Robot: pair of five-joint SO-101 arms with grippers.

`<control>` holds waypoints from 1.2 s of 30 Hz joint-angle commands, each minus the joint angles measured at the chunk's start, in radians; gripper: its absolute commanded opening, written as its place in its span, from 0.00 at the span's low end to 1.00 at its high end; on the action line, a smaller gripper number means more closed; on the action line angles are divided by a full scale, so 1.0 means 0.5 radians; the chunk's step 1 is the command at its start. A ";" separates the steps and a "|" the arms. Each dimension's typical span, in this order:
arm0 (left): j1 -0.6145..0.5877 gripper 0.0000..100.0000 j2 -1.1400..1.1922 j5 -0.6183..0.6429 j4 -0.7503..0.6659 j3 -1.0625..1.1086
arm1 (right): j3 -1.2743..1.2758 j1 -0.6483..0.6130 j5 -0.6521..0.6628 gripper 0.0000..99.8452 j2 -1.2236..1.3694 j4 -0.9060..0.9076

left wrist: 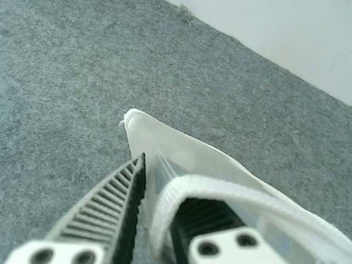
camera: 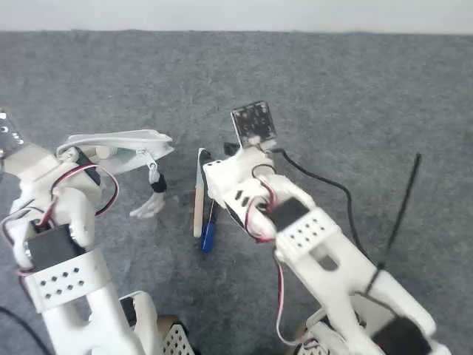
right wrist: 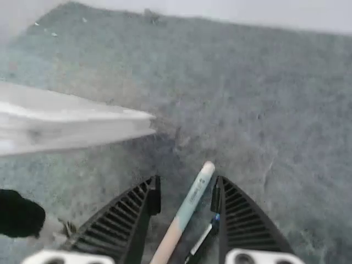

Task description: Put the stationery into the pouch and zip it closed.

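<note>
Gap between pouch (camera: 137, 140) and pen (camera: 198, 201) looks passable.

The left arm (camera: 66, 281) is standing at the near left of the surface (camera: 355, 89), its upper links folding back over its base and its wrist turning towards the middle. The left pincer (left wrist: 151, 176) is clamping the edge of the pouch (left wrist: 181, 151), with its ribbed fingers (left wrist: 118, 192) pressing together on the material. The right arm (camera: 325, 244) is leaning in from the near right, stretching diagonally towards the centre with its wrist tipping down. The right pincer (right wrist: 186, 190) is hanging well above the surface with its jaws parted, over a pen (right wrist: 192, 201) lying below.
</note>
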 commanded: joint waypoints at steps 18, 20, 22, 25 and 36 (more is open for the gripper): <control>-0.012 0.01 -0.025 0.031 -0.046 -0.094 | -0.902 0.023 -0.267 0.15 0.907 0.674; -0.009 0.01 -0.025 0.031 -0.046 -0.094 | -0.982 0.023 -0.301 0.15 1.023 0.698; -0.009 0.01 -0.025 0.031 -0.046 -0.094 | -1.049 0.029 -0.304 0.15 1.131 0.698; -0.009 0.01 -0.025 0.031 -0.046 -0.094 | -1.135 0.054 -0.298 0.15 1.272 0.698; -0.006 0.01 -0.025 0.028 -0.046 -0.094 | -1.528 0.109 -0.295 0.14 1.665 0.984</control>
